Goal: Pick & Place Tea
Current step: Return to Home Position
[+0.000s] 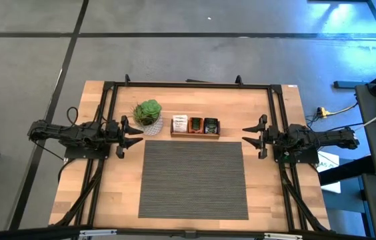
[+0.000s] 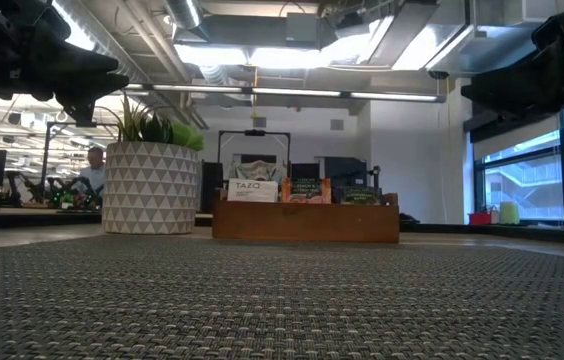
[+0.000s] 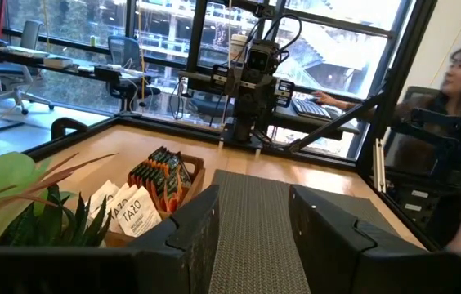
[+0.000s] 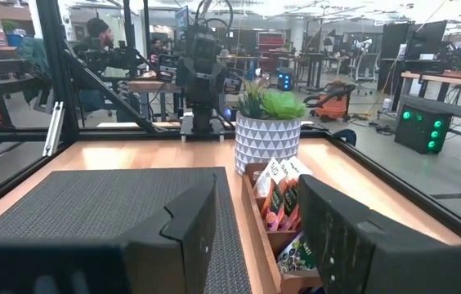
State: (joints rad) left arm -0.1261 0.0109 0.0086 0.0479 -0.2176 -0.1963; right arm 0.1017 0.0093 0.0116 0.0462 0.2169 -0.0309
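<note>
Both arms are parked at the table's [image 1: 118, 195] edges. The left hand [image 1: 135, 133] hovers at the left side, just beside the potted plant [image 1: 148, 112], its fingers spread with nothing between them. The right hand [image 1: 251, 135] sits at the right side, also open and empty.

All the tea sachets [image 1: 195, 125] that show are standing in the wooden tray [image 1: 195, 136] at the far side of the mat [image 1: 194, 179]. The white stack [image 1: 180, 123] is in the left compartment, the orange stack [image 1: 195, 125] in the middle and the dark stack [image 1: 211, 125] on the right. No sachet shows on the mat or on the bare wood, so the sorting looks finished. By my reading, all that is left is for the arms to settle at rest.

The count is two arms, one plant, one mat, and one tray with three compartments and three stacks. The sachets overlap too tightly to count one by one.
</note>
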